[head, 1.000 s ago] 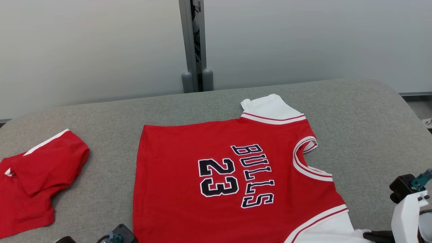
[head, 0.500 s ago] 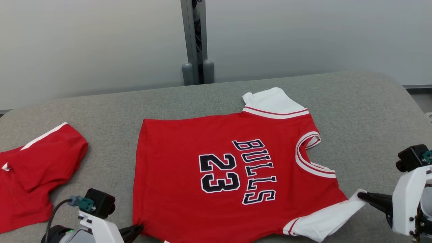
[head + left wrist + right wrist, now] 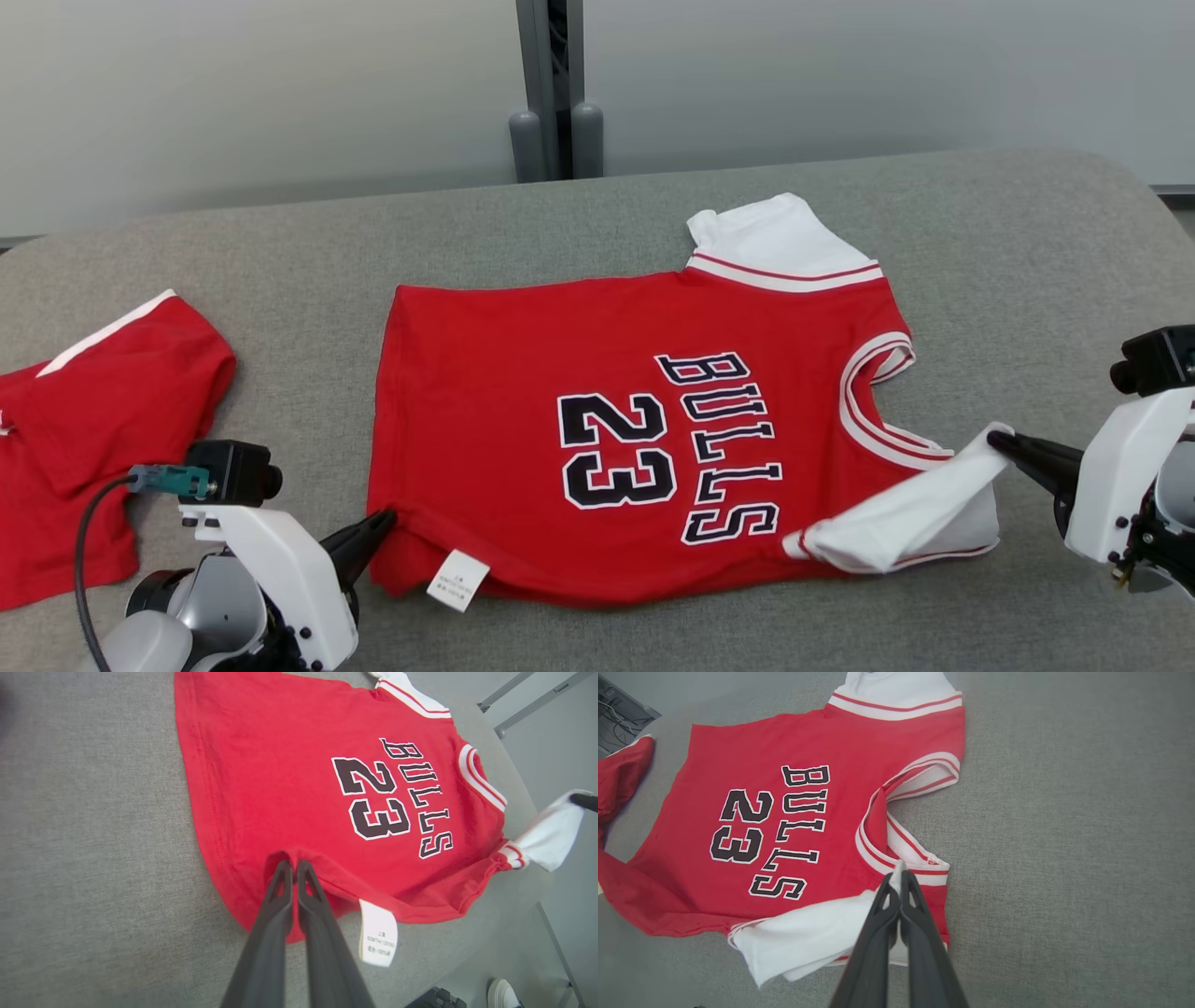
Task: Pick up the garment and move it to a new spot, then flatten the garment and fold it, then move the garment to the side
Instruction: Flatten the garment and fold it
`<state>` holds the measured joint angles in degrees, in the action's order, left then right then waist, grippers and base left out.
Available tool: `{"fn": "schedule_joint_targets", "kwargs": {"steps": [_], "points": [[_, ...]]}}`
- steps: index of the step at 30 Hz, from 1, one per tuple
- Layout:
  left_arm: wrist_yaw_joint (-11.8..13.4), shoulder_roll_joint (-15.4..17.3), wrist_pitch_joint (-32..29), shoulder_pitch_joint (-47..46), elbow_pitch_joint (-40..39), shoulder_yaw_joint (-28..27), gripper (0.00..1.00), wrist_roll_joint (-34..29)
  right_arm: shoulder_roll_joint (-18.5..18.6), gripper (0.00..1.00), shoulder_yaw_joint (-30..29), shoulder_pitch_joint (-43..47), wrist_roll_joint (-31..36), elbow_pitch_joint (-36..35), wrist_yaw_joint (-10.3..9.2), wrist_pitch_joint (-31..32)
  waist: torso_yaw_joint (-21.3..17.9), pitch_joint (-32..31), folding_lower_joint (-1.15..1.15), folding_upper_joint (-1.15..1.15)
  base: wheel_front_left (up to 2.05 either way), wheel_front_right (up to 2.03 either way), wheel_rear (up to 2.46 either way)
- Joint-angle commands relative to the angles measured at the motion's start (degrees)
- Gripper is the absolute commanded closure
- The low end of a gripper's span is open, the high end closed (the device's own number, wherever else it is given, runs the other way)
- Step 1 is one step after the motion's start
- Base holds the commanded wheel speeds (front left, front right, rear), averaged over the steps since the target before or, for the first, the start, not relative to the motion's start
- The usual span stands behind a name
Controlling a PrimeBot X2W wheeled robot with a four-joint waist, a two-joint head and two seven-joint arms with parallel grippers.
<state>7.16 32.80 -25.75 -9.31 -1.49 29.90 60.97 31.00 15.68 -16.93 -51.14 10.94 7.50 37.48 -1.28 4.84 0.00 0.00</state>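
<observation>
Nearer edge of one jersey has lifted; left pincer pinches hem, right pincer sleeve.

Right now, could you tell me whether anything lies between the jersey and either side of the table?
On the robot's left, a second red garment lies on the table beside the jersey. Toward the right, nothing visible lies in the way.
</observation>
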Motion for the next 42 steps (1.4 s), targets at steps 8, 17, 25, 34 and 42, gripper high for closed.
{"fn": "schedule_joint_targets", "kwargs": {"steps": [8,17,25,34,42], "points": [[0.96,-3.17,2.90,-5.31,5.79,-0.14,1.00,-2.28,-0.80,1.00,1.99,-5.22,1.10,6.45,-0.01,-7.45,1.04,3.09,0.00,0.00,0.00,0.00,0.00],[-0.09,-4.72,4.72,-8.38,10.29,1.35,1.00,-4.77,-0.33,1.00,5.38,-9.37,0.61,10.99,0.00,-13.26,1.63,4.97,0.00,0.00,0.00,0.00,0.00],[-1.63,-6.42,6.62,-11.15,14.62,3.21,1.00,-7.17,0.07,1.00,9.30,-12.79,-0.17,14.24,0.00,-20.19,2.25,6.02,0.00,0.00,0.00,0.00,0.00],[-2.82,-7.49,7.52,-13.60,18.59,5.34,1.00,-9.73,0.39,1.00,13.07,-15.84,-1.26,17.59,-0.01,-25.64,2.41,7.02,0.00,0.00,0.00,0.00,0.00],[-4.15,-8.31,8.56,-15.00,21.39,6.15,1.00,-10.26,0.69,1.00,16.07,-17.76,-2.85,19.74,0.00,-29.45,2.74,7.53,0.00,0.00,0.00,0.00,0.00]]}}
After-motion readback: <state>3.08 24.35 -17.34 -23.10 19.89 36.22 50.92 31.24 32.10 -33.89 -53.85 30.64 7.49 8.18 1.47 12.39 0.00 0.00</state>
